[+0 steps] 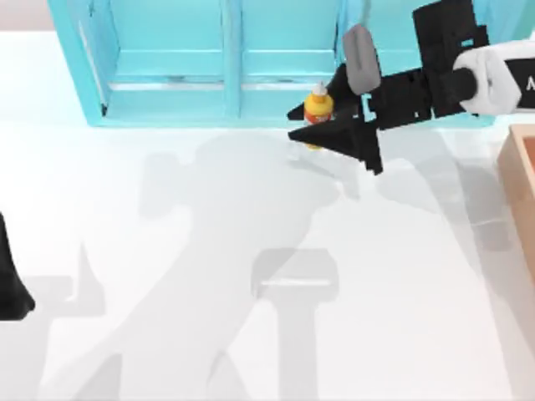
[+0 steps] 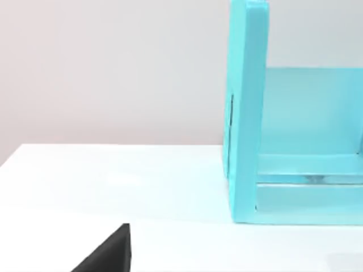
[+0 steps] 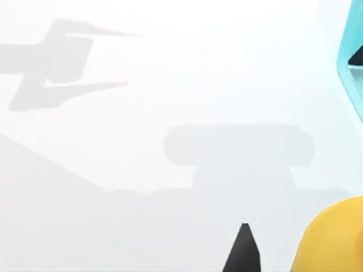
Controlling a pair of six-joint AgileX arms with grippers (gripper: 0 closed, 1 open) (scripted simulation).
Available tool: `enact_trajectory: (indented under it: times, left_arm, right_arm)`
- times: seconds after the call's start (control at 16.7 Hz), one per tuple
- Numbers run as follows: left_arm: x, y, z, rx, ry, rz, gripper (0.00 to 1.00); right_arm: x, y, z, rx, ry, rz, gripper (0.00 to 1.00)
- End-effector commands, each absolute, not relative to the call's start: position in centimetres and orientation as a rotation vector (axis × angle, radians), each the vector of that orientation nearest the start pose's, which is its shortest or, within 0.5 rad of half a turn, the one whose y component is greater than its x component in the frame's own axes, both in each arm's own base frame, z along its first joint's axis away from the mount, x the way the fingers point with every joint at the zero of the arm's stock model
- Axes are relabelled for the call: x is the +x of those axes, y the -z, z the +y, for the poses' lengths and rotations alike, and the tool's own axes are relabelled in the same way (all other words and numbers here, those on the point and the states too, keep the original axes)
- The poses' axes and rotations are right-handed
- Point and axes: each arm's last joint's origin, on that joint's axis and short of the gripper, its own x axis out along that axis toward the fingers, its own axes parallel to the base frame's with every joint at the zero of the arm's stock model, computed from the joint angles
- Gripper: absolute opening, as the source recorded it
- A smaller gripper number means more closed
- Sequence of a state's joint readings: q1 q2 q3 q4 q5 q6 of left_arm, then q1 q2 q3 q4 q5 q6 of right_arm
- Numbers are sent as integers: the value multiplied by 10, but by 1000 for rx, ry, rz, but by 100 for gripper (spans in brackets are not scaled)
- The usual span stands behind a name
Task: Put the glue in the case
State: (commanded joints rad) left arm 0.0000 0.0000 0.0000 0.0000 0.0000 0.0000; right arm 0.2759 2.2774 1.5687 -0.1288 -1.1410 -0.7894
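Surface (image 1: 251, 334): we find it white and bare across the middle, crossed by arm shadows.
Case (image 1: 226, 83): we note a turquoise open-fronted unit with compartments, standing along the far edge of the surface.
Right arm: we see it reaching in from the right, wrist level and low, fingers pointing toward the left along the case front.
Left arm: parked at the left edge.
Left tool (image 1: 12, 292): we cannot tell its state.
Right tool (image 1: 322, 113): pinching the glue between its fingers.
Glue (image 1: 318, 107): upright, held just in front of the case's lower edge, not yet inside.
Step in hand: we judge it the carry to the case.
Next move: likely needs an advance into a compartment, then release.
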Motion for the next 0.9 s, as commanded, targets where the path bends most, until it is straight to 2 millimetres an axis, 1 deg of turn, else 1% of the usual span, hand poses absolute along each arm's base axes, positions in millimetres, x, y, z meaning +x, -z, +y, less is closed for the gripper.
enact_trajectory:
  times: [0.12, 0.36, 0.48, 0.54, 0.6, 0.72, 0.78, 0.9]
  left_arm:
    - [106, -160, -1, 0, 0, 0, 100]
    - [106, -160, -1, 0, 0, 0, 100]
    - [106, -160, -1, 0, 0, 0, 100]
    - [106, -160, -1, 0, 0, 0, 100]
    - [106, -160, -1, 0, 0, 0, 100]
    - [106, -160, -1, 0, 0, 0, 100]
    - [106, -160, -1, 0, 0, 0, 100]
    - [106, -160, -1, 0, 0, 0, 100]
  right_arm:
    - [451, -133, 155, -248, -1541, 248, 0]
    - [450, -131, 157, -246, -1546, 251, 0]
    - [445, -132, 153, -256, -1548, 257, 0]
    - [442, -133, 148, -268, -1544, 259, 0]
    - [439, -136, 139, -287, -1534, 257, 0]
    - [434, -143, 111, -344, -1496, 243, 0]
    - [432, -147, 92, -379, -1468, 233, 0]
    - [426, -153, 44, -449, -1396, 222, 0]
